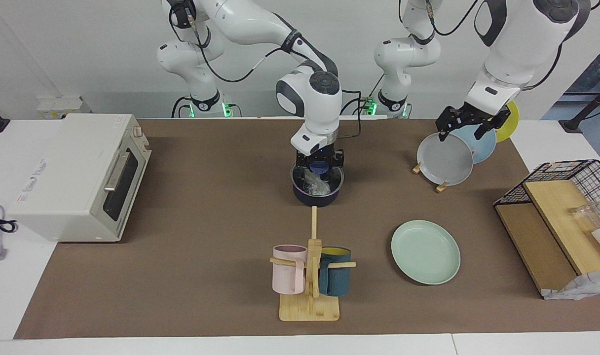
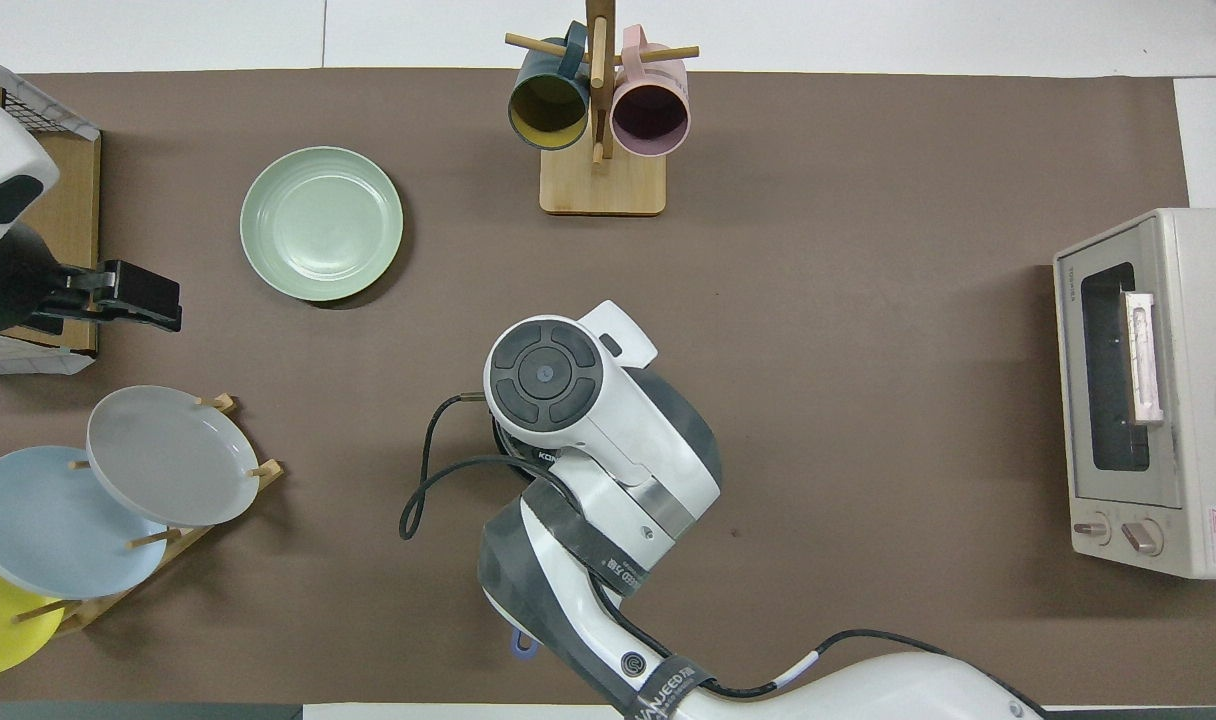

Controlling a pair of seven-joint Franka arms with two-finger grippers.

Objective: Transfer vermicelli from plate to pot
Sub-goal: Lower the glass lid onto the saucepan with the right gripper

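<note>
Pot (image 1: pixel 316 193): small dark navy saucepan, middle of the brown-covered surface (image 1: pixel 206 222), near the robots' end. In the overhead view it is hidden under the right arm.

Vermicelli (image 1: pixel 316 183): translucent whitish clump lying inside the pot.

Plate (image 1: pixel 425 251): pale mint-green, flat on the surface toward the left arm's end, farther from the robots than the pot and well apart from it. Nothing lies on it.

Right gripper (image 1: pixel 320 173): pointing down, low over the mouth of the pot, just above the vermicelli. Fingers about half open; whether any threads are pinched between them cannot be told.

Left gripper (image 1: pixel 470 129): raised beside the plate rack (image 1: pixel 431 178). Fingers spread wide, holding nothing. This arm waits.

Plate rack: wooden, near the robots at the left arm's end, carrying the grey plate, a light blue plate (image 1: pixel 483 143) and a yellow plate (image 1: pixel 510 118), all standing tilted.

Mug tree (image 1: pixel 310 276): wooden stand farther from the robots than the pot, with a pink mug (image 1: pixel 288 269) and a dark teal mug (image 1: pixel 335 278) hung on its pegs.

Toaster oven (image 1: pixel 78 175): white, at the right arm's end.

Wire basket (image 1: pixel 571 185): black, beside wooden boards at the left arm's end.
</note>
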